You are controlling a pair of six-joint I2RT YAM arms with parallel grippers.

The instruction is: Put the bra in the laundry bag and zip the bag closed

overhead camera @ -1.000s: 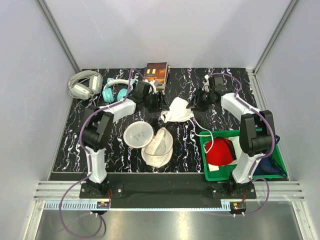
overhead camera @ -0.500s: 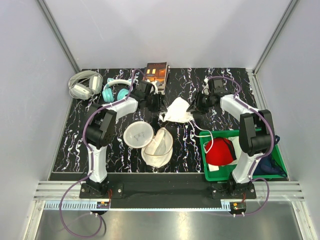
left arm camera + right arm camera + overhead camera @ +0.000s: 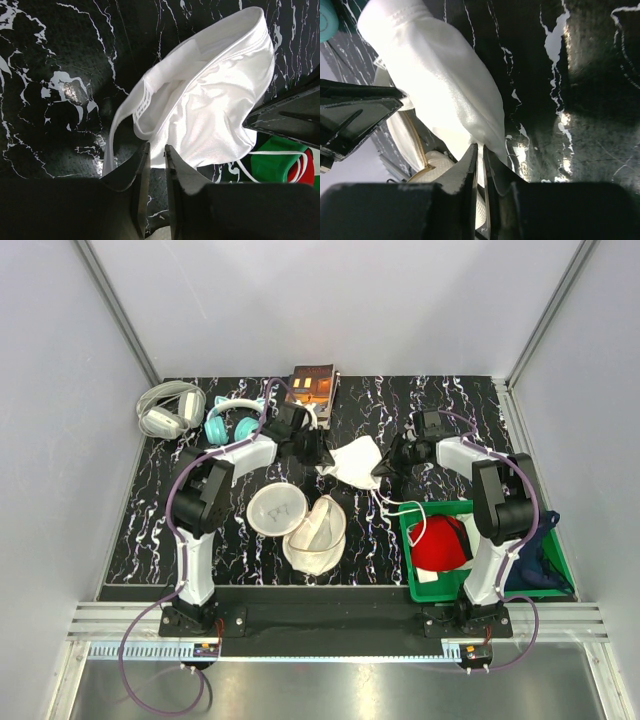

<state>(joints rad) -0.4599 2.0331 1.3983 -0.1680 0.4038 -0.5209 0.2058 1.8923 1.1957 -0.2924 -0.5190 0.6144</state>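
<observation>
Setting: black, white-veined counter [image 3: 150, 540] enclosed by pale grey wall panels [image 3: 350, 300], with both arms mounted at the near edge.
Bra: the white bra [image 3: 355, 460] sits mid-counter towards the back, spanning the gap between the two hands and just beyond the laundry bag.
Laundry bag: the laundry bag [image 3: 318, 535] is front centre and unzipped, its two round halves spread side by side.
Left hand: the left hand [image 3: 155, 152] has its fingers drawn almost together, at one edge of the bra.
Right hand: the right hand [image 3: 481, 150] is closed at the opposite edge of the fabric.
Change: a second ago both hands stood wider open and flanked the garment, the right one farther back. Both have since drawn their fingers closer together.
Meaning: the two-sided grasp is not yet made. Carrying the bra to the bag and zipping it are both still to do.
Strap: one thin strap [image 3: 400, 508] trails towards the green bin [image 3: 425, 590] holding the red cloth [image 3: 440, 543], and it may drag or snag there.
Hidden: it cannot be told whether the bra is clear of the counter. The fingers cover whether the right hand holds any fabric, the cups are folded together, and the bag's zip pull cannot be made out.
</observation>
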